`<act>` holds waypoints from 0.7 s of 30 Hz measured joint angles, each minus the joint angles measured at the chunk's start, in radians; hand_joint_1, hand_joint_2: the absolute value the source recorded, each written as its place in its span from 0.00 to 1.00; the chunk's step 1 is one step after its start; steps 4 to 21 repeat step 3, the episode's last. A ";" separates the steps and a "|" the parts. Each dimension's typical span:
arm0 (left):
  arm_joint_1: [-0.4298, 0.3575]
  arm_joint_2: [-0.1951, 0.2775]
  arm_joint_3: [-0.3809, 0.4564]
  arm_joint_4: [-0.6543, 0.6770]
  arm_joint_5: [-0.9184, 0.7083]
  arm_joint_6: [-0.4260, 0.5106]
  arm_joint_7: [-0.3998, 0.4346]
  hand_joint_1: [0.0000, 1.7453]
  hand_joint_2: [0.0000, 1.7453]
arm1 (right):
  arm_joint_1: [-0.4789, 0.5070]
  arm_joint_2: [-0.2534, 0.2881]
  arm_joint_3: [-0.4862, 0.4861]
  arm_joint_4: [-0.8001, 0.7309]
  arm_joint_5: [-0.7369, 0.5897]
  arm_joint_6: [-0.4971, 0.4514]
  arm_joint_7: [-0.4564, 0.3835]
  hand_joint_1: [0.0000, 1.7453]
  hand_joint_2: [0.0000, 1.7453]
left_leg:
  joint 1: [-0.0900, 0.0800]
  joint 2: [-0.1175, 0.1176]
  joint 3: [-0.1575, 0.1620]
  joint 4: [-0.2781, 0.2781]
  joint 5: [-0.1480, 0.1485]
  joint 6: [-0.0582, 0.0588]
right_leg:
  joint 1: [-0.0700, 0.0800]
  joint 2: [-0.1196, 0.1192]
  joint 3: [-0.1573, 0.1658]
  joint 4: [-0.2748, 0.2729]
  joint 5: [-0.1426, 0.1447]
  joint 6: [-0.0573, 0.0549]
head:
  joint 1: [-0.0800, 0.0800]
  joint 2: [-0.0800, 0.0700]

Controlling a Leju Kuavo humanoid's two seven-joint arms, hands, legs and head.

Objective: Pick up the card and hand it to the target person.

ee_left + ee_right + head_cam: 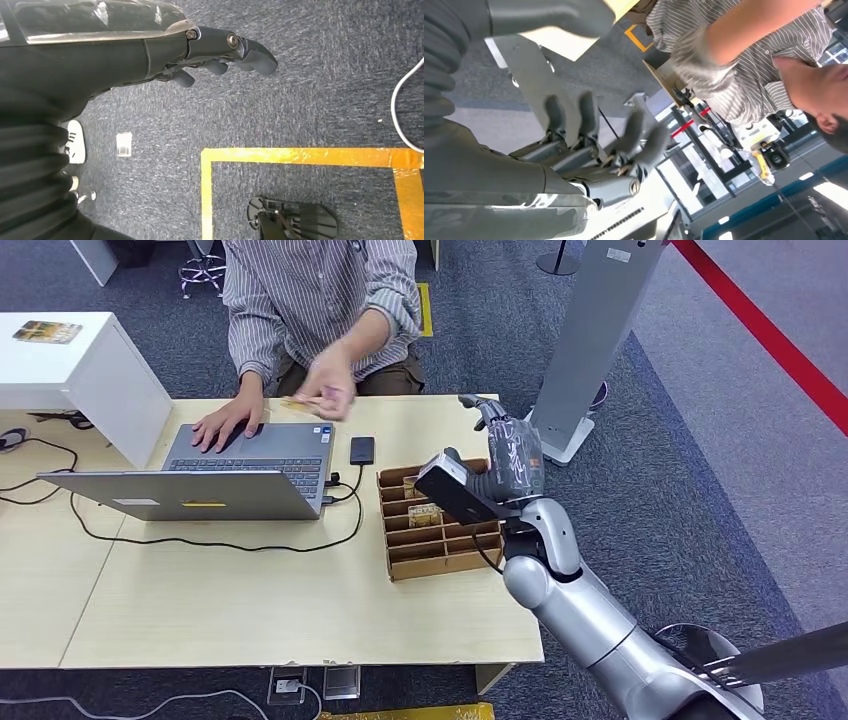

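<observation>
A small yellowish card [303, 401] is in the raised, blurred hand of a person [320, 300] in a striped shirt, seated at the far side of the table. My right hand [508, 448] is lifted above the table's right end, beside a cardboard divider box [445, 565]. Its fingers [594, 130] are spread and hold nothing. The person's hand [701, 62] is a short way beyond them. My left hand [220, 52] hangs beside my body over the carpet, fingers loosely extended, holding nothing.
An open laptop [250, 465] with the person's other hand on its keys, a small black external drive and cables lie on the wooden table [250, 610]. A white cabinet [80, 370] stands at left, a grey stand [600, 330] at right, with a red barrier belt [770, 340].
</observation>
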 joint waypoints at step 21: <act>0.002 0.000 0.000 0.000 0.009 0.004 -0.001 0.00 0.00 | 0.003 0.002 0.000 0.004 -0.034 -0.006 0.000 0.00 1.00 | 0.000 0.000 0.000 0.000 0.000 0.000 | 0.000 0.000 0.000 0.000 0.000 0.000 | -0.001 0.000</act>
